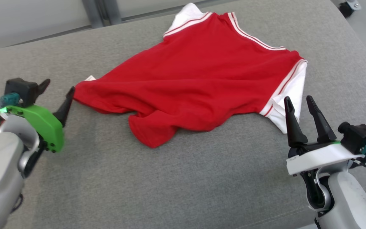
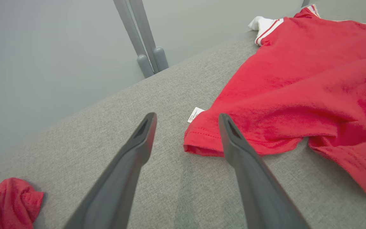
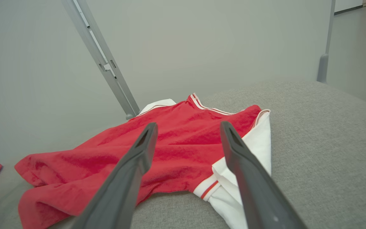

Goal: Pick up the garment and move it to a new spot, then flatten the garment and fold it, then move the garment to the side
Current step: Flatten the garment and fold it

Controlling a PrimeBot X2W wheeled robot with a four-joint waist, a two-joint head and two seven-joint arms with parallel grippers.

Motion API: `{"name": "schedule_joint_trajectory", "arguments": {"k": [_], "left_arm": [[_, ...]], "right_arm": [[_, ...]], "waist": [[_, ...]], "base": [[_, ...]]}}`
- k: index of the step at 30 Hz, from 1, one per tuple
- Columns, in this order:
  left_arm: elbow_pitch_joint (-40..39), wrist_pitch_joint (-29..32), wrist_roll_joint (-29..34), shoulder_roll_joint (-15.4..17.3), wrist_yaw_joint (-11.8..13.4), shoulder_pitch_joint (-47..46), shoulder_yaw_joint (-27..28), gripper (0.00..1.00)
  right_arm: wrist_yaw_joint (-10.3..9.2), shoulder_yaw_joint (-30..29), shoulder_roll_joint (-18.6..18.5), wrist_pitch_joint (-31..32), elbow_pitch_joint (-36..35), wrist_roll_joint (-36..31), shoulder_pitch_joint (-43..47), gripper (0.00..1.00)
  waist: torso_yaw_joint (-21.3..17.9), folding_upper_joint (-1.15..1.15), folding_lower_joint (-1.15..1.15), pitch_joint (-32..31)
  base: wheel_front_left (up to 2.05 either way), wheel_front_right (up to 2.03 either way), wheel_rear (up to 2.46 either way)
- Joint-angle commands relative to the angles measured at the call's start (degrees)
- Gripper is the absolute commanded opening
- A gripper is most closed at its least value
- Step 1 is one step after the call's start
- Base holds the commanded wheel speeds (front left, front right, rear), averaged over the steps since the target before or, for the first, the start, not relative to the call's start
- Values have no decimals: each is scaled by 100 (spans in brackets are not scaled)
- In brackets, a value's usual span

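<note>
The garment (image 1: 199,79) is a red shirt with white, red-striped sleeves, lying rumpled on the grey cushioned surface (image 1: 170,190). Its hem corner with a small white tag (image 2: 195,114) points toward my left gripper (image 1: 57,92), which is open right beside that corner with nothing between its fingers. In the left wrist view the hem (image 2: 202,140) lies on the surface between and just beyond the open fingers. My right gripper (image 1: 299,105) stands open near the white sleeve (image 1: 289,95), holding nothing. From the right wrist the garment (image 3: 170,143) spreads ahead of the fingers.
A second crumpled red cloth (image 2: 11,200) lies at the surface's left end, close to the left arm. Grey metal posts (image 2: 145,47) rise behind the surface against a pale wall. The near half of the cushion is bare grey fabric.
</note>
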Motion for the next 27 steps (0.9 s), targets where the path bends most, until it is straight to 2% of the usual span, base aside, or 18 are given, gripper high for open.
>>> {"name": "schedule_joint_trajectory", "arguments": {"k": [1,4,7,13,16,20,23,27], "left_arm": [[-139,-28,-101,-89,69,183,51,100],[-672,137,-659,-364,91,637,174,100],[-1244,448,-964,-443,136,1036,76,100],[-2084,1002,-1006,-509,258,1594,-363,100],[-2141,1064,-806,-538,350,1614,-530,100],[-1976,1031,-778,-738,383,1491,-597,100],[-1605,918,-751,-997,310,1270,-593,100],[-1308,786,-745,-1169,203,1125,-633,100]], "right_arm": [[-2,-35,-38,-15,5,-30,113,100],[-2,-107,-64,-15,-5,-43,199,100],[-2,-97,-85,-15,-14,-40,230,100],[-2,-109,-161,-15,-53,-24,133,100],[-2,-103,-177,-15,-39,-35,102,100],[-2,-59,-164,-15,-28,-15,33,100],[-2,-24,-154,-15,-16,7,-38,100],[-2,-22,-151,-15,12,11,-67,100]], "waist": [[282,0,0,-240],[415,0,0,-323],[454,0,0,-327],[394,0,0,-127],[327,0,0,-10],[206,0,0,137],[92,0,0,264],[58,0,0,287]], "base": [[0,0,0],[0,0,0],[0,0,0],[0,0,0],[0,0,0],[0,0,0],[0,0,0],[0,0,0]]}}
